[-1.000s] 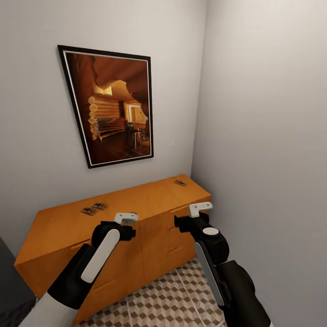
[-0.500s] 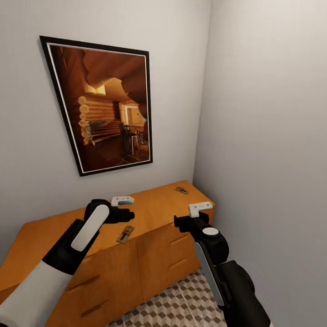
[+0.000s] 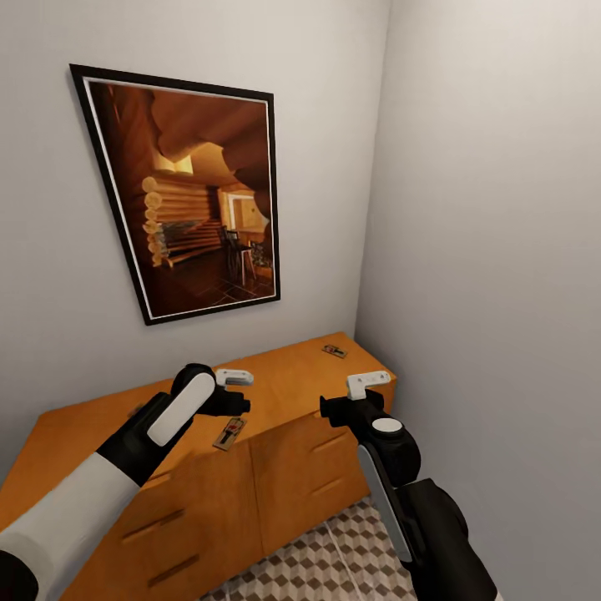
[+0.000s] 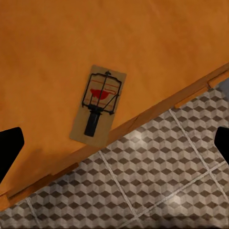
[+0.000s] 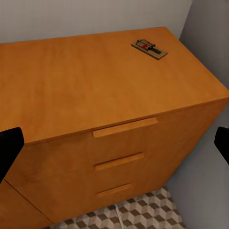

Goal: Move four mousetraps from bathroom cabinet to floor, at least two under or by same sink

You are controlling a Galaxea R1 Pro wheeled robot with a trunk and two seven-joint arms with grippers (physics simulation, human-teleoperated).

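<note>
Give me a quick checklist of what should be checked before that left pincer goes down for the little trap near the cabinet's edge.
1. Left pincer open: ok, dark fingertips sit wide apart in its wrist view.
2. Near mousetrap in sight: ok.
3. Trap fully on the cabinet top: no, its near corner sticks out over the front edge.
4. Pincer centred over the trap: cannot tell.
5. Right pincer out of the way: ok, it is open off to the side.
6. Far mousetrap undisturbed: ok, flat near the cabinet's back corner.
</note>
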